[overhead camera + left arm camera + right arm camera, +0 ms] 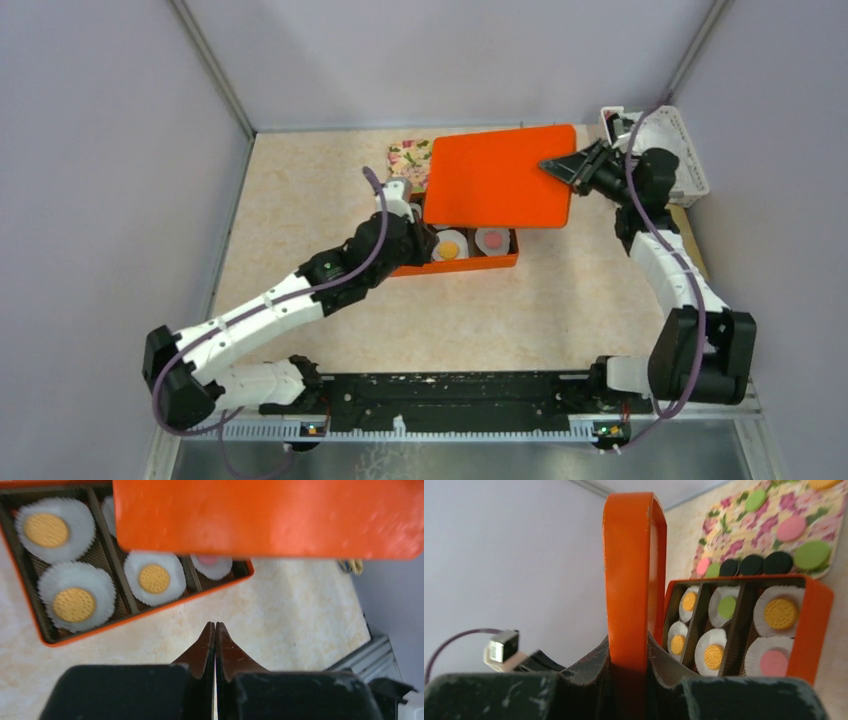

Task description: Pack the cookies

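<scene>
An orange box holds cookies in white paper cups: an orange one and a pink one show. My right gripper is shut on the edge of the orange lid and holds it over the back of the box. In the right wrist view the gripper grips the lid edge-on, with orange, pink and green cookies in the box. My left gripper is shut and empty above the box.
A floral board behind the box carries loose green, pink and black cookies; it shows partly in the top view. A white basket stands at the back right corner. Grey walls enclose the table.
</scene>
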### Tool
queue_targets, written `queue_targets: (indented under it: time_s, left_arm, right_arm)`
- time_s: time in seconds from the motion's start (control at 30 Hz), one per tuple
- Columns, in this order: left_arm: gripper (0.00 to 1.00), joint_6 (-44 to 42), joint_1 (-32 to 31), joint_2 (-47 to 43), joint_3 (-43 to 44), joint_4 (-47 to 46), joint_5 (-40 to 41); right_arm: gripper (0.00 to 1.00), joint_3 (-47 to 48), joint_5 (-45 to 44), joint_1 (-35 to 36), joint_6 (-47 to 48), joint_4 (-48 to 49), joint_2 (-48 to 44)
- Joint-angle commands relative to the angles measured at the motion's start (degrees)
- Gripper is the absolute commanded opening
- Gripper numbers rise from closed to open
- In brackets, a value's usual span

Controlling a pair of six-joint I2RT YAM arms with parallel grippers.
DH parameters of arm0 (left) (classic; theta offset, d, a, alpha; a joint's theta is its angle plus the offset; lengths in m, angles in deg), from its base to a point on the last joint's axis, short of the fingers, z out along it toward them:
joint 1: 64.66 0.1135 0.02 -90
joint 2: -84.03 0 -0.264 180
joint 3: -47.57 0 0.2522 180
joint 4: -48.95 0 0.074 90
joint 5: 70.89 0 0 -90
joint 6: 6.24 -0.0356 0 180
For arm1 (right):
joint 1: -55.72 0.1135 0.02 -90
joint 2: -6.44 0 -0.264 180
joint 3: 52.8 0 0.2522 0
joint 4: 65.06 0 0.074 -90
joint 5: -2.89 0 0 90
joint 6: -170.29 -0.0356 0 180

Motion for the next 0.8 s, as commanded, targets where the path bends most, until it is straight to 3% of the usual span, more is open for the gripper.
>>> queue_targets:
  time_s: [0.0, 0.27, 0.77]
  left_arm:
    - [0.00, -3.1, 1.8, -3.1, 2.8, 4.1, 11.7]
    - [0.00, -4.5, 5.4, -2.3, 0.7, 2.5, 10.3]
    - [0.00, -5.4, 8.8, -2.1, -6.3, -1.4, 10.2]
  right_arm:
    - [0.00, 1.9, 1.5, 5.4, -1.8, 7.1, 3.1]
    - [0.00, -1.1, 7.1, 7.6, -17.2, 29.5, 13.5]
    - [0.00, 5.0, 5.4, 14.7, -16.0, 28.5, 27.5]
